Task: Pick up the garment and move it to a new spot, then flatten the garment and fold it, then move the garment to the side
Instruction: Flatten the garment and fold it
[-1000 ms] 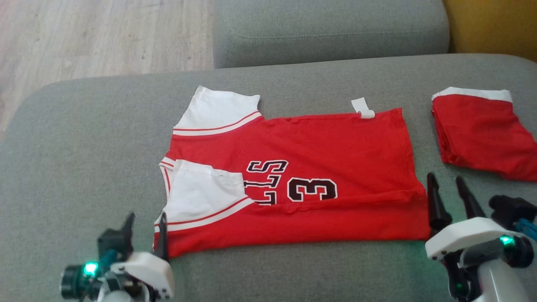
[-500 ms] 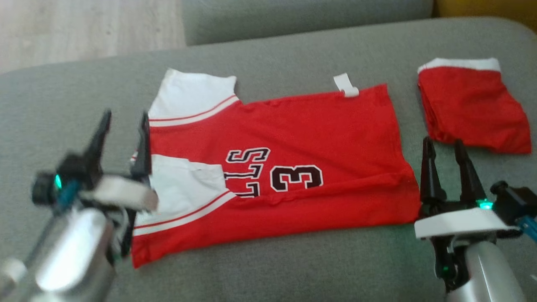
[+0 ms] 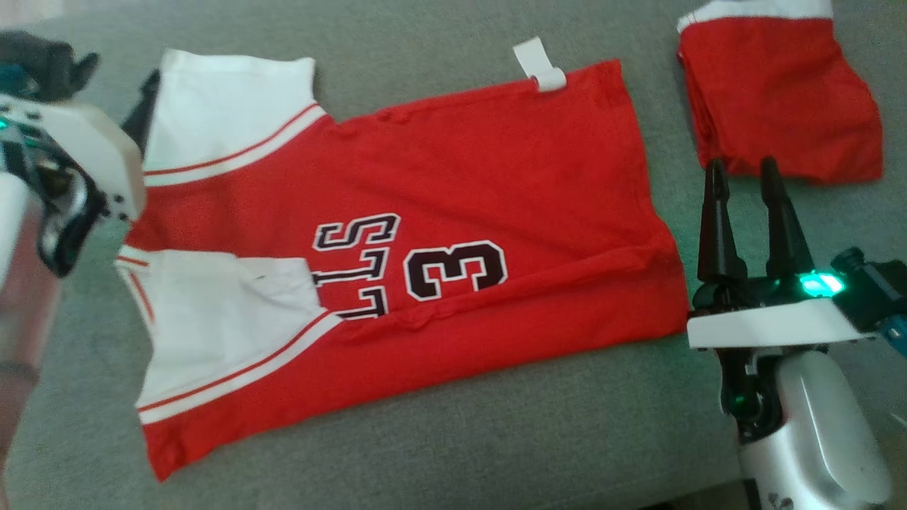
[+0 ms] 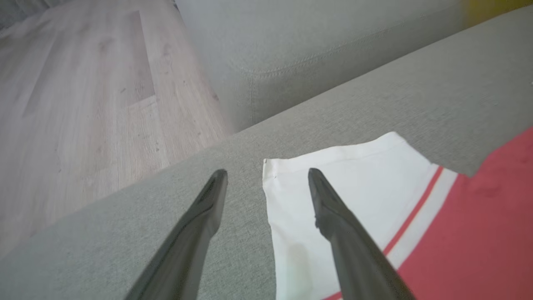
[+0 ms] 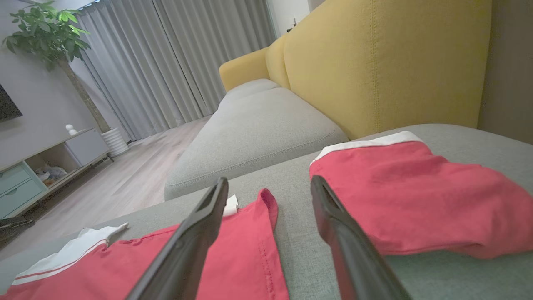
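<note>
Jersey (image 3: pixel 453 184) lies partly folded on the sofa cushion (image 3: pixel 425 439); left gripper (image 4: pixel 267 173) spread astride its sleeve edge, right gripper (image 3: pixel 740 164) spread beside the hem; a shallow pinch may catch one layer, spoiling the fold.

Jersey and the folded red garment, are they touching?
Apart. The head view shows bare grey cushion between the jersey and the folded red garment.
</note>
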Robot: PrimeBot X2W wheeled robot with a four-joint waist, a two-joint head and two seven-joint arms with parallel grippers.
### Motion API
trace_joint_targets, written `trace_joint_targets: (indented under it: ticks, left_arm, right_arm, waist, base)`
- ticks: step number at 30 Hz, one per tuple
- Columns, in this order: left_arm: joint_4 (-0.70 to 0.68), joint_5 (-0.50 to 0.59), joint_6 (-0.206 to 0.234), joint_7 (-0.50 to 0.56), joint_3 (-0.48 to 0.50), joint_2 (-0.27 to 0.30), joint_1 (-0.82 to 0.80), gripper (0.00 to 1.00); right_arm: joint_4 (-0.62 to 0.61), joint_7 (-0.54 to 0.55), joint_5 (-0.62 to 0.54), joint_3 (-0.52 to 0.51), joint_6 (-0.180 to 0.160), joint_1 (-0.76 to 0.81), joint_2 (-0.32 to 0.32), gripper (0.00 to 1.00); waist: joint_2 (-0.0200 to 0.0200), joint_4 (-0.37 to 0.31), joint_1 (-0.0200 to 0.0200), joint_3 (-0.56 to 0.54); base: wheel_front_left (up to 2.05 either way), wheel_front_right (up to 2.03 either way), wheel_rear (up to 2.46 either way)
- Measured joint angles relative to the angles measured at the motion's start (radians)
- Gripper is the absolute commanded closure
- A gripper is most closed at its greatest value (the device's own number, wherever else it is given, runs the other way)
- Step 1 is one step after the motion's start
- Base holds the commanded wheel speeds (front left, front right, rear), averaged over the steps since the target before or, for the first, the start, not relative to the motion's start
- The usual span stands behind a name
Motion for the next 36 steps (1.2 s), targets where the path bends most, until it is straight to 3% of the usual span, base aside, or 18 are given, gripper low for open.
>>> trace_joint_targets:
  ticks: [5,14,29,30,31,36]
  left_arm:
    - [0.091,-0.039,-0.009,0.087,-0.049,0.013,-0.075,0.00]
    - [0.223,-0.116,-0.016,0.118,-0.087,0.062,-0.200,0.00]
    - [0.198,-0.251,-0.016,0.136,-0.242,0.091,-0.233,0.00]
    - [0.193,-0.264,-0.016,0.140,-0.251,0.092,-0.233,0.14]
    - [0.189,-0.279,-0.016,0.148,-0.258,0.093,-0.233,1.00]
    - [0.167,-0.333,-0.016,0.163,-0.302,0.096,-0.235,1.00]
  right_arm:
    - [-0.028,-0.001,0.014,0.012,0.000,-0.019,0.000,0.00]
    - [-0.061,-0.004,0.033,0.025,0.000,-0.047,0.000,0.00]
    - [-0.054,-0.004,0.037,0.005,0.000,-0.053,0.000,0.00]
    - [-0.053,-0.004,0.037,0.005,0.000,-0.053,0.000,0.00]
    - [-0.050,-0.004,0.037,0.005,0.000,-0.053,0.000,0.00]
    - [-0.041,-0.004,0.037,0.004,0.000,-0.053,0.000,0.00]
  waist:
    - [0.0000,-0.040,-0.0001,0.055]
    - [0.0000,-0.096,-0.0002,0.149]
    - [0.0000,-0.110,-0.0004,0.159]
    - [0.0000,-0.110,-0.0003,0.159]
    - [0.0000,-0.110,-0.0003,0.158]
    - [0.0000,-0.108,-0.0003,0.148]
  base:
    - [0.00,0.00,0.00]
    - [0.00,0.00,0.00]
    - [0.00,0.00,0.00]
    - [0.00,0.00,0.00]
    - [0.00,0.00,0.00]
    - [0.00,0.00,0.00]
